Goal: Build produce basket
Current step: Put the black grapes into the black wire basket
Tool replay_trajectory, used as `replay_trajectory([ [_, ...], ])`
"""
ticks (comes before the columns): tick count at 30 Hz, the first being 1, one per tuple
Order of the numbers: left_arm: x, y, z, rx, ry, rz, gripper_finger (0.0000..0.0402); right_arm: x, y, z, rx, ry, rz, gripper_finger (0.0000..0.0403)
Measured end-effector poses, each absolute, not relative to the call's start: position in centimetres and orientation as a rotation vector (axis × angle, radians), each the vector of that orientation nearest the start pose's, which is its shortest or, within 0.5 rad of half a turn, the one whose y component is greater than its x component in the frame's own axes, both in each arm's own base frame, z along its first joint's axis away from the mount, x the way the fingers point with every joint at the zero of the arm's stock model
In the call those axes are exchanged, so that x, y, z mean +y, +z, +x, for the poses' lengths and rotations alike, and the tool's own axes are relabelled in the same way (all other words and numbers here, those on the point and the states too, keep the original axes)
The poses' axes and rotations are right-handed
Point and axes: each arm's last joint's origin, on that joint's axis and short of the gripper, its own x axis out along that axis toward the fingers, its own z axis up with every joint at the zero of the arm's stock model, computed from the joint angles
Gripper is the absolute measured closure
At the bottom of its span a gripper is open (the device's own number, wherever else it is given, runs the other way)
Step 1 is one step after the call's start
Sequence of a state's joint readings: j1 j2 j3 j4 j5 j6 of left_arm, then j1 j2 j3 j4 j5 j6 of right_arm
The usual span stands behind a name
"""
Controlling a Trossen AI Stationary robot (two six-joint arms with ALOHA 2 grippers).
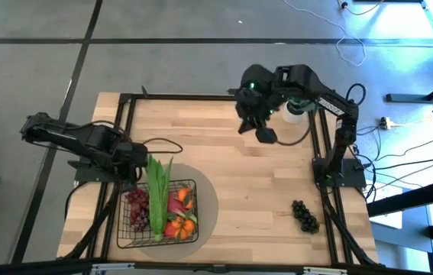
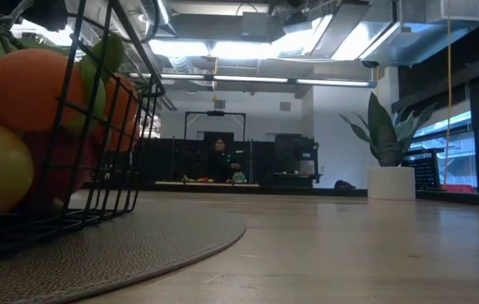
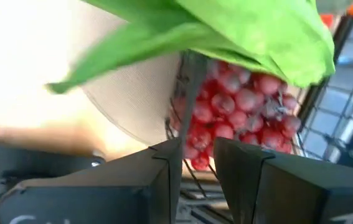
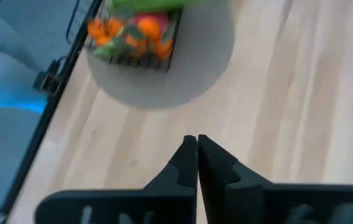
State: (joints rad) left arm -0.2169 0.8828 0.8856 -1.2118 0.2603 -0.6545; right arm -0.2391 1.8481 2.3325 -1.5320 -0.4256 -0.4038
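The black wire basket stands on a round grey mat near the table's near-left corner. It holds red grapes, a pink dragon fruit, tangerines and a long green bunch that sticks out over the far rim. A dark grape bunch lies on the wood near the right edge. My left gripper is at the basket's far-left corner, fingers narrowly apart, with an upright basket wire just ahead of the gap. My right gripper hovers shut over the far middle of the table. My left gripper stands at the basket's far-left corner wire, which runs down toward the gap beside one finger. I cannot tell whether the finger touches it.
A spiky green plant in a white pot stands at the far right, behind my right arm. The grey mat spreads around the basket. Bare wood lies between the basket and the dark grapes. A person sits in the room beyond the table.
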Motion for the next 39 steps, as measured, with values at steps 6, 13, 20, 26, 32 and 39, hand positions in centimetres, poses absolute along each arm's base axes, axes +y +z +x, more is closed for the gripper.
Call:
replay_trajectory([
  [6, -2.8, 28.7, 12.0, 1.117, 0.134, -0.499, 0.0321, -2.5, 44.2, 32.3, 1.022, 0.343, 0.071, 0.0403],
  [13, -2.5, 30.8, 13.1, 0.767, 0.105, -0.372, 0.0321, 1.8, 45.2, 31.1, 1.053, 0.153, 0.149, 0.0403],
  [20, -2.7, 32.4, 14.1, 0.574, 0.027, -0.274, 0.0321, 5.5, 45.1, 29.0, 1.085, 0.018, 0.239, 0.0403],
  [26, -2.8, 32.8, 14.3, 0.526, 0.003, -0.233, 0.0321, 7.3, 41.4, 25.8, 1.239, -0.2, 0.411, 0.0403],
  [32, -2.7, 32.8, 14.3, 0.519, 0.014, -0.226, 0.0321, 8.6, 37.4, 23.5, 1.335, -0.568, 0.766, 0.0403],
  [39, -2.7, 33.3, 14.6, 0.456, 0.015, -0.188, 0.0321, 9.3, 31.8, 22.8, 1.606, -0.783, 0.985, 0.0403],
])
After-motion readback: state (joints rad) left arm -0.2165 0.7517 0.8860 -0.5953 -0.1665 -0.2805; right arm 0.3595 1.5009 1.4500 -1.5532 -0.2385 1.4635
